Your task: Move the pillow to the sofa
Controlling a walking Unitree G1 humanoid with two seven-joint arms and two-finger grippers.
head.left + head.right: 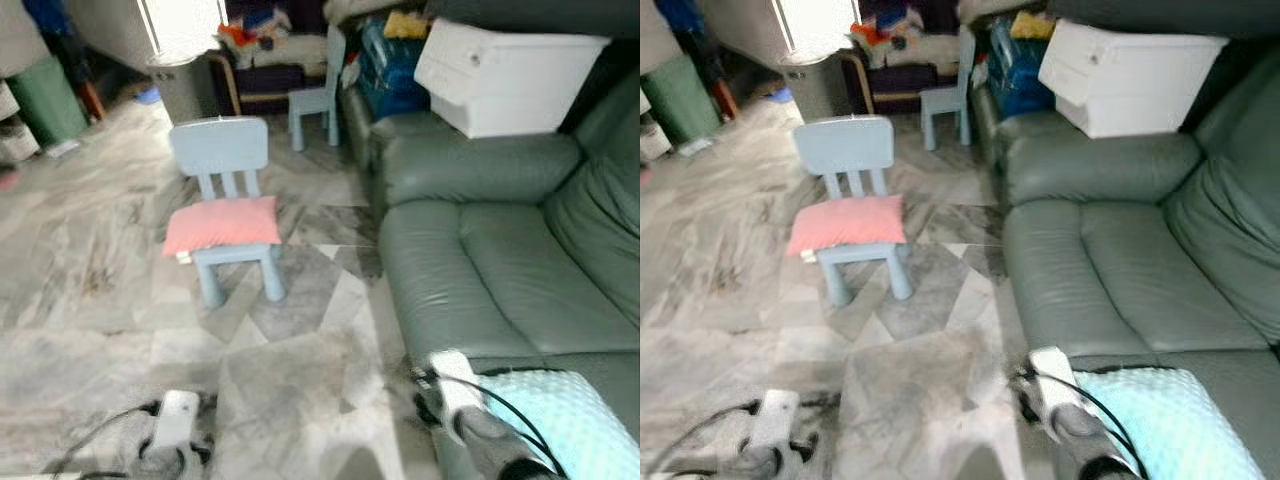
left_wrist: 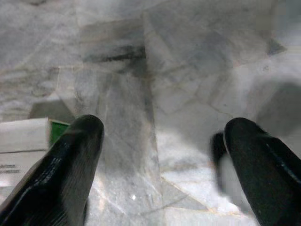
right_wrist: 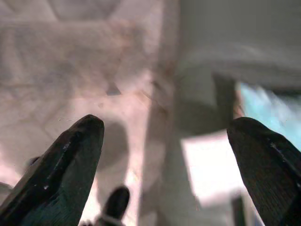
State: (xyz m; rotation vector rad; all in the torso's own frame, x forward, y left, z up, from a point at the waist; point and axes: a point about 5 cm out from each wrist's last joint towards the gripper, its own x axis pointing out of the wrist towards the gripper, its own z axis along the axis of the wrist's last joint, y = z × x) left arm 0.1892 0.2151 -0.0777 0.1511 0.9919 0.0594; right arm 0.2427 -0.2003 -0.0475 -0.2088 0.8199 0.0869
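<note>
- The left gripper (image 2: 162, 141) hung over the floor (image 2: 178, 70), fingers spread wide, holding nothing
- The right gripper (image 3: 164, 141) likewise gaped, touching nothing
- The pink pillow (image 1: 222, 224) lay on the blue chair (image 1: 220, 150), apart from the sofa (image 1: 500, 260)

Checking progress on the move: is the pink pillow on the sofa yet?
No. The pink pillow lies flat on the blue chair's seat, apart from the sofa.

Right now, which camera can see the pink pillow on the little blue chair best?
The left eye view: the pink pillow lies whole and unblocked on the little blue chair, slightly larger there. The right eye view shows the same pillow, equally whole. The wrist views look past the open left hand and right hand at floor and, in the right one, also the sofa.
</note>
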